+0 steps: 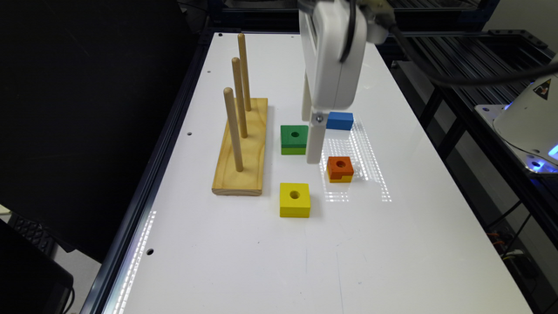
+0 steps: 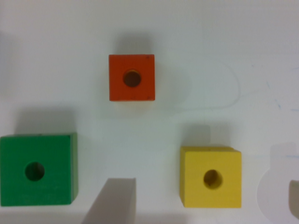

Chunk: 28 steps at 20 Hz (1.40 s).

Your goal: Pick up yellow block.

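Here the gripper (image 1: 312, 148) hangs upright over the table (image 1: 261, 261), its white body pointing straight down, in the gap between the green block (image 1: 294, 138) and the orange block (image 1: 340, 168). The tips appear to be above the surface, not on it, though the height is hard to judge. The fingers (image 2: 117, 205) are spread and hold nothing.

The yellow block (image 1: 295, 199) lies flat on the table, hole upward, apart from every other piece. In the exterior view it sits nearer the camera than the gripper and a little toward that view's left, in line with the green block and just off the near end of the peg stand (image 1: 242, 148). A blue block (image 1: 340, 120) rests behind the gripper, out of the way.

The coming move turns on that offset: the gripper probably has to travel toward the camera side, past the green and orange blocks, before it descends.

In the wrist view the yellow block (image 2: 211, 176) is square, so it has no long axis. Its sides run about square to the line between the fingers, so little wrist turn seems needed. The green block (image 2: 37, 169) and orange block (image 2: 131, 77) stand well apart from it, leaving room on both gripped faces
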Available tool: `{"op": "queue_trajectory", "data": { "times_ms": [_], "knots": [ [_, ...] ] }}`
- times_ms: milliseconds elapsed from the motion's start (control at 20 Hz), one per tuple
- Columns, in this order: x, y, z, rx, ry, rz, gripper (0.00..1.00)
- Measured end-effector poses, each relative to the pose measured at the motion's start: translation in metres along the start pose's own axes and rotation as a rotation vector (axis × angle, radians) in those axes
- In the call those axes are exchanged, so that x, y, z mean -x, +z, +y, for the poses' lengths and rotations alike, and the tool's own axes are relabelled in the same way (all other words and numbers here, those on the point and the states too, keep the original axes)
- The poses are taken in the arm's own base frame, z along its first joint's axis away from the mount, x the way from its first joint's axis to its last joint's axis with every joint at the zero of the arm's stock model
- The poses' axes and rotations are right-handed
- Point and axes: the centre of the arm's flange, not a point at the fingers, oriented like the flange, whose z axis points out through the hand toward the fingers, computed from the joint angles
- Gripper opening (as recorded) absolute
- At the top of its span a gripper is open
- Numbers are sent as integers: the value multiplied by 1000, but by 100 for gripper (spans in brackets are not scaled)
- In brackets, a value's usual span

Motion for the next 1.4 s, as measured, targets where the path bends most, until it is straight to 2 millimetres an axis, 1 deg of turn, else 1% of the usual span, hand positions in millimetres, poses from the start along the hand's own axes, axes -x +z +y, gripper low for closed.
{"op": "queue_trajectory", "data": {
  "times_ms": [50,150,500,750,1000,1150,1400],
  "knots": [
    [-1,6,-1,1,1,0,100],
    [-1,11,-2,0,1,-1,100],
    [1,11,-3,0,1,-1,100],
    [6,27,-7,1,1,-7,100],
    [19,24,-19,-10,1,-2,100],
    [19,25,-23,-11,2,1,100],
    [16,36,-26,-5,0,-6,100]
  ]
}}
